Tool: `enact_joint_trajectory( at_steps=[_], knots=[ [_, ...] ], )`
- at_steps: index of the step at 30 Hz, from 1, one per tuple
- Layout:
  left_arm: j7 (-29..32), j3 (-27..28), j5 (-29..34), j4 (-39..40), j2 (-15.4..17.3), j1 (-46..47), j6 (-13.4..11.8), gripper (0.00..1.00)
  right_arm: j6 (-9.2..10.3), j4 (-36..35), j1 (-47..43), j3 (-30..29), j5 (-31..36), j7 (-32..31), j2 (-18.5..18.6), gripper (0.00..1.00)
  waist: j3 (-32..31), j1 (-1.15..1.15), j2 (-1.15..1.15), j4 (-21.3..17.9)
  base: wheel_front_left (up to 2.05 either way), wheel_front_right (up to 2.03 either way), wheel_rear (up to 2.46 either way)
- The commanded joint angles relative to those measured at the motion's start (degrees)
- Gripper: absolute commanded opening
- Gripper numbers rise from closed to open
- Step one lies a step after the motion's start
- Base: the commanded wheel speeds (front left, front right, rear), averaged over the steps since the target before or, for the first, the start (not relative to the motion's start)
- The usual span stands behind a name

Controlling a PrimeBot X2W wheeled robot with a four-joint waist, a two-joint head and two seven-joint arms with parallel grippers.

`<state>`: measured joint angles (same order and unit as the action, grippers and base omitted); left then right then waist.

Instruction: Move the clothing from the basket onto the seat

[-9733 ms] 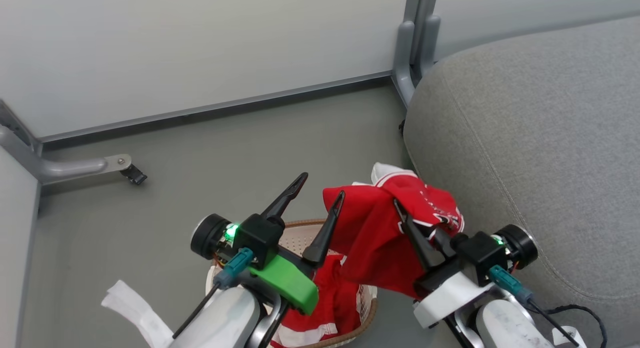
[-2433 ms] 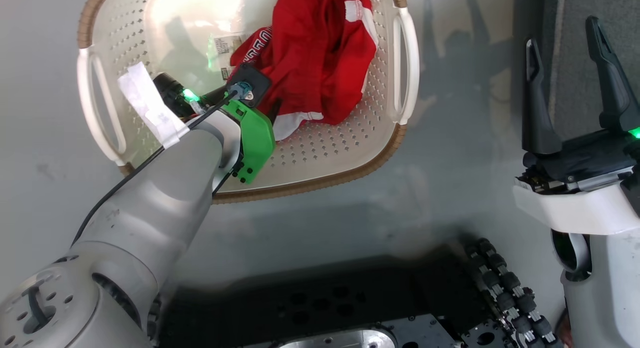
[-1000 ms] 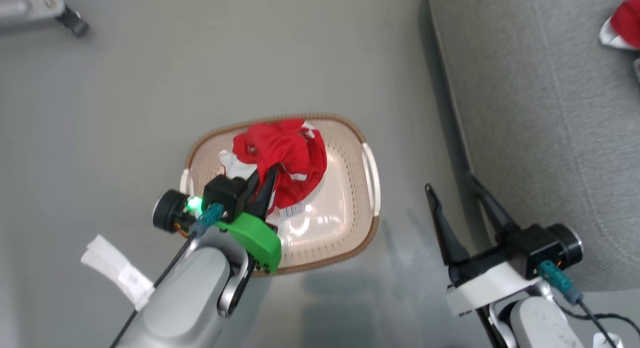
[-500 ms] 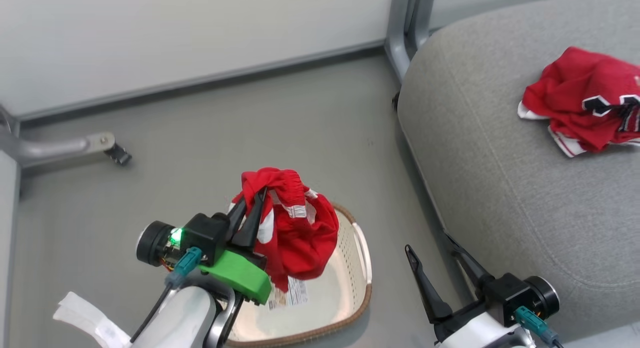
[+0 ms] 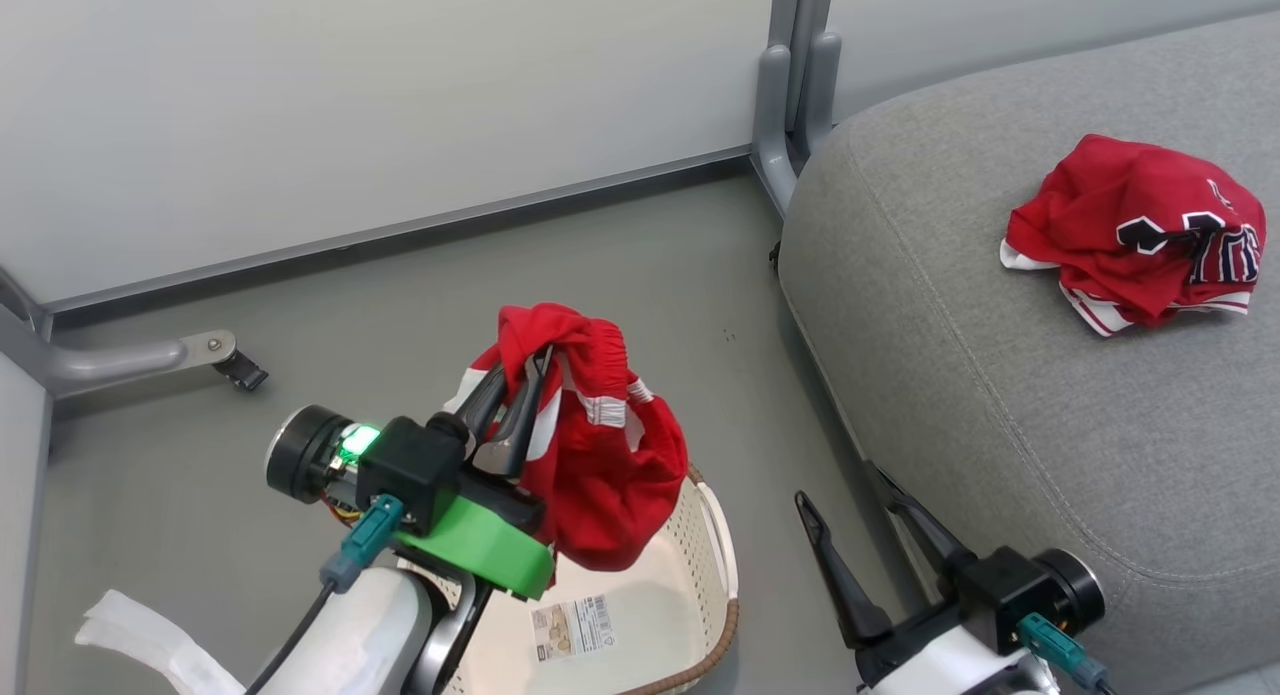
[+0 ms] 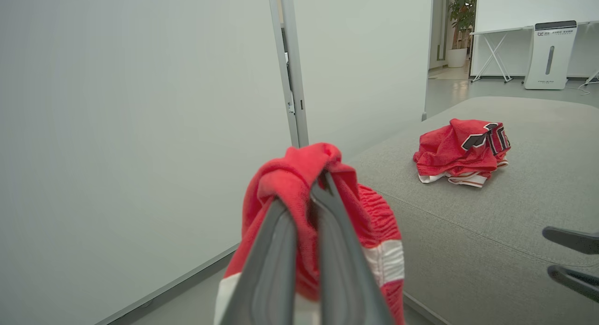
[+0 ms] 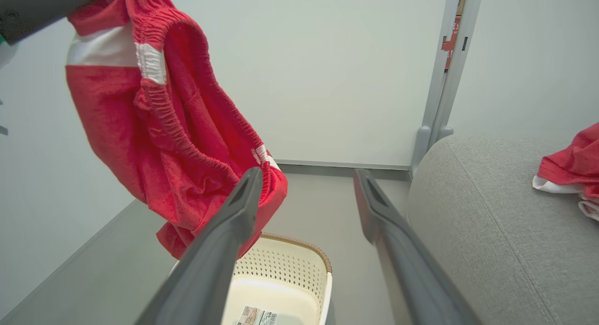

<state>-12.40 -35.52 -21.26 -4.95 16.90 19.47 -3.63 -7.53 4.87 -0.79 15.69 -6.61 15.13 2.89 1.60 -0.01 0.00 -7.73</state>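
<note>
clothing (image 5: 600,475) hanging, long axis vertical, above basket (image 5: 733,625)

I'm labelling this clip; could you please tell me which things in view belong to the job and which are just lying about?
Job: red shorts clamped in the left gripper; lettered red garment on the seat; basket; right gripper, open.
Lying about: partition post; caster foot; white appliance; potted plant.

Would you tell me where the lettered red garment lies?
Head view, upper right: the lettered garment lies crumpled on the grey seat, far from the basket.
</note>
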Motion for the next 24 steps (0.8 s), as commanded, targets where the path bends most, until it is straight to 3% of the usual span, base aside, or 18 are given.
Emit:
enact_joint_trajectory(
  at_steps=[1, 14, 24],
  knots=[
    [0.29, -0.29, 0.34, 0.8, 0.28, -0.04, -0.38, 0.0, 0.08, -0.28, 1.11, 0.66, -0.47, 0.02, 0.07, 1.0, 0.32, 0.01, 0.0, 0.2, 0.0, 0.0, 0.0],
    [4.13, -5.59, 1.07, 5.91, -2.19, 4.05, 3.23, 0.0, 0.07, 1.25, 9.25, 10.08, -2.04, 0.03, 0.44, 1.0, 2.65, 0.01, 0.0, 0.26, 0.0, 0.0, 0.0],
    [6.48, -9.49, 0.45, 7.74, -4.69, 5.99, 5.42, 0.0, 0.08, 5.53, 11.49, 12.99, -3.84, 0.02, 0.9, 1.0, 2.56, 0.01, 0.0, 0.48, 0.0, 0.0, 0.0]
  ],
)
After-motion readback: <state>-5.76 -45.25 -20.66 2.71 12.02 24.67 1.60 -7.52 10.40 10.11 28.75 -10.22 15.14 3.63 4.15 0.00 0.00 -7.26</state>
